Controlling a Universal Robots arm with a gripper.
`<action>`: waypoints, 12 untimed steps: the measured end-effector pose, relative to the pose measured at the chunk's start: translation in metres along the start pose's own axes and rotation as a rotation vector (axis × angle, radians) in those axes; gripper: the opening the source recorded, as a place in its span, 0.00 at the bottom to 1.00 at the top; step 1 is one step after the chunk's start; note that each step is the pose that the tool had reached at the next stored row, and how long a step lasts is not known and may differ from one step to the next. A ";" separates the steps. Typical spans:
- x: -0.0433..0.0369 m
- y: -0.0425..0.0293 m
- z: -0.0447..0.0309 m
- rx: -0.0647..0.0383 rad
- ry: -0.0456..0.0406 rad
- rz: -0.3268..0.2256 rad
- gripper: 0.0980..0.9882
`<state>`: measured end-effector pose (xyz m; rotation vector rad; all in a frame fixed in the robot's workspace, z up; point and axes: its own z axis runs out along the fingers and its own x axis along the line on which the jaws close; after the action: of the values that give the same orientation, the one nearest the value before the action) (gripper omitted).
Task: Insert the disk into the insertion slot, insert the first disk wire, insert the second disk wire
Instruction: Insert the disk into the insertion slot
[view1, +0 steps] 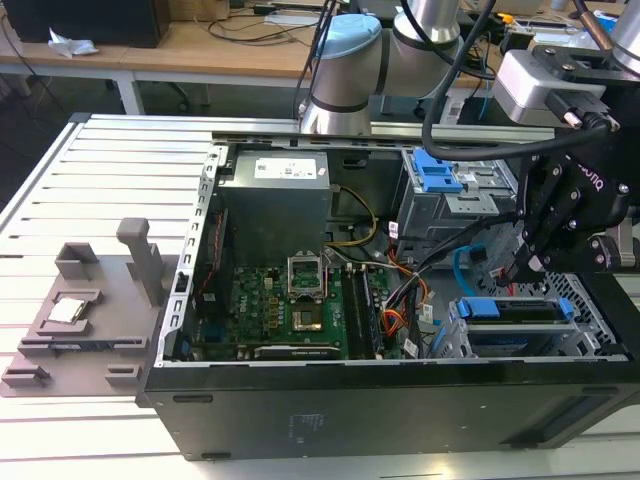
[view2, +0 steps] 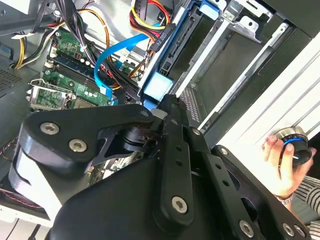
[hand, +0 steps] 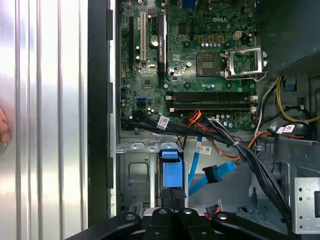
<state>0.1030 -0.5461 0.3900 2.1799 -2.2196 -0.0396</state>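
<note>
While the disk (hand: 171, 174) sits in the slot (hand: 135, 172), the gripper (hand: 172, 196) is shut just above its blue frame; the blue wire (hand: 210, 175) lies just beside.

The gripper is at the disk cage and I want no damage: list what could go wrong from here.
1. The thin flat light blue cable lies loose right beside the silver-grey disk in its bright blue plastic frame; the black gripper could snag or pinch it.
2. The bundle of red, orange and black strands crosses just beyond the silver sheet-metal drive cage and might catch too.
</note>
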 end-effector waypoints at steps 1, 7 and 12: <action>0.0000 0.0000 0.0000 0.000 0.0001 0.000 0.01; -0.0001 -0.0063 -0.0002 0.000 0.0001 0.000 0.01; -0.0002 -0.0107 0.0039 0.000 0.0001 0.000 0.01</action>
<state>0.1135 -0.5461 0.3857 2.1797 -2.2197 -0.0395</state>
